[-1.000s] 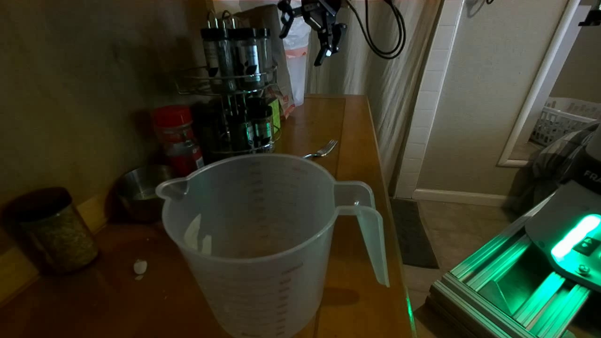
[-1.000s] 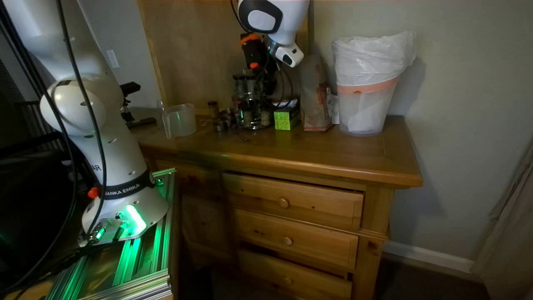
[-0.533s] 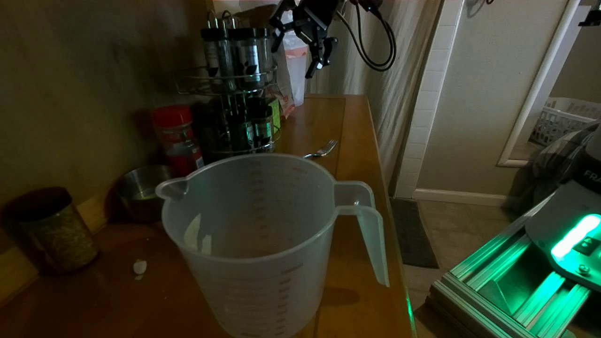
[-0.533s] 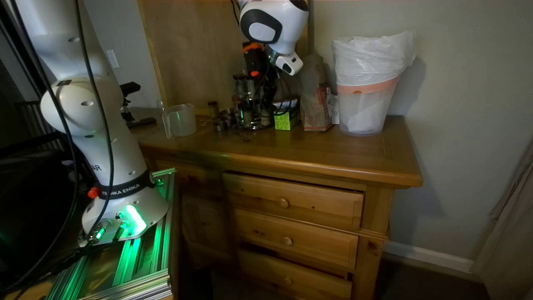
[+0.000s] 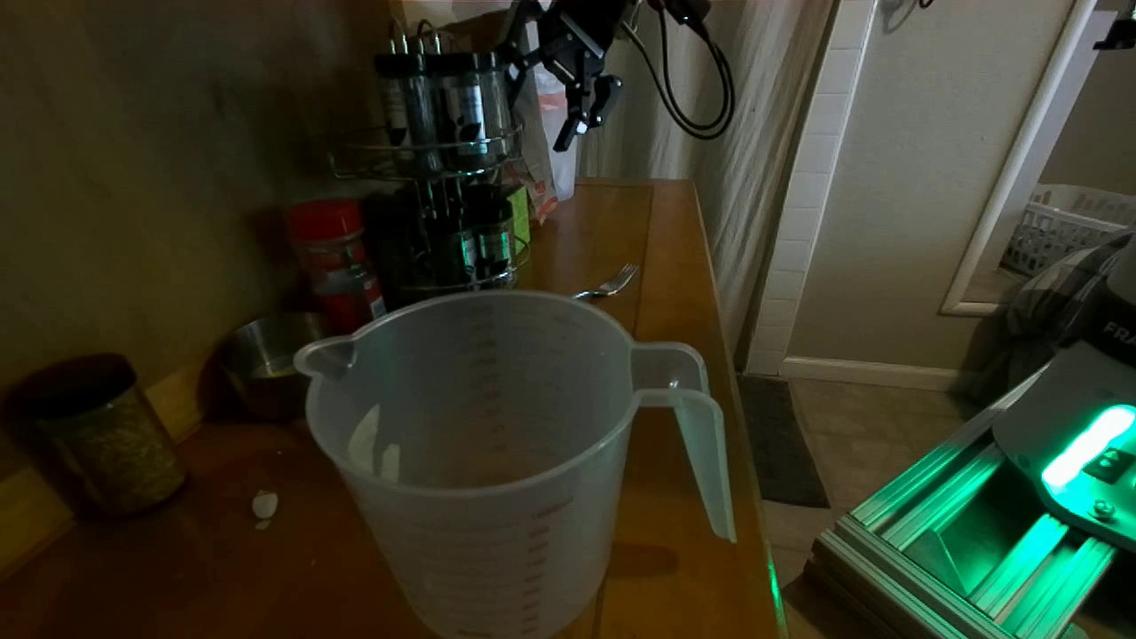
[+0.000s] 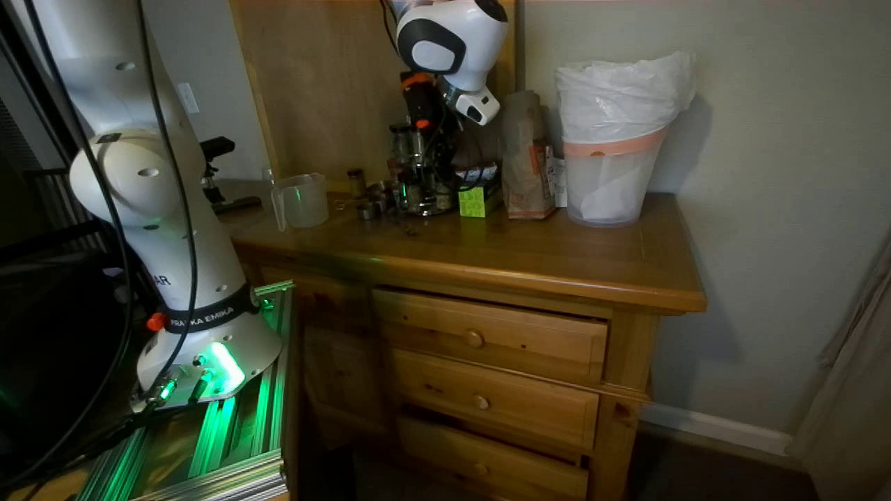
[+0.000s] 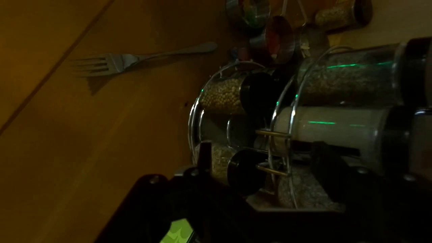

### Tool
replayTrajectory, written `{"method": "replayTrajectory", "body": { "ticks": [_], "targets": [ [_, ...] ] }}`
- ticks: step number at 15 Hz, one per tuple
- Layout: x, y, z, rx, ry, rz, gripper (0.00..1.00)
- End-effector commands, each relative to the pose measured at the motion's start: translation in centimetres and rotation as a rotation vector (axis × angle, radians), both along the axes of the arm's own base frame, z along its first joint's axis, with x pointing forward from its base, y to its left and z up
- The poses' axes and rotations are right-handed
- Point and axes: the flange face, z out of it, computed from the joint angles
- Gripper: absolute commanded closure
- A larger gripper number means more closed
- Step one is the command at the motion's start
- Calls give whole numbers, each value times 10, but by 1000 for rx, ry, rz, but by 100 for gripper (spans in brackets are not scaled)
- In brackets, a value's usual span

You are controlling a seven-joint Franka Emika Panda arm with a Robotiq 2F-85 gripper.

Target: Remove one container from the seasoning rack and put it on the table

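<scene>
- The jaws stood wide apart close to the two-tier carousel rack (image 5: 444, 176); contact could not be told.
- A pale-filled, black-lidded spice jar (image 7: 332, 126) stood in its upper tier, partly hidden by the jaws in the wrist view.
- A lime-green box (image 6: 475, 198) stood just beside the rack, then a paper bag (image 6: 525, 160).
- The brown wooden surface (image 6: 592, 257) also carried a fork (image 7: 130, 61), a metal cup (image 5: 271, 382) and a translucent measuring jug (image 5: 479, 541).

A home: a seasoning rack (image 5: 441, 175) stands on a wooden table with drawers (image 6: 571, 261), a laundry basket (image 5: 1061, 232) far right.
</scene>
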Motion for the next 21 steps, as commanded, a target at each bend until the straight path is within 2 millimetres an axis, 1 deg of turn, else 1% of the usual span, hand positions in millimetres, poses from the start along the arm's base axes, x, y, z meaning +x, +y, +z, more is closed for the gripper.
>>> {"method": "replayTrajectory", "body": {
  "ticks": [1, 2, 3, 4, 6, 7, 9, 14, 21],
  "targets": [
    [4, 8, 2, 34, -36, 6, 47],
    [5, 9, 2, 37, -39, 8, 61],
    [5, 9, 2, 38, -39, 11, 69],
    [4, 10, 2, 39, -33, 18, 74],
    [0, 13, 1, 39, -24, 27, 90],
    [-1, 14, 1, 38, -26, 30, 96],
    [-3, 17, 4, 43, -33, 34, 100],
    [-18, 28, 8, 36, -15, 42, 99],
    [-27, 34, 7, 2, -15, -27, 99]
  ]
}}
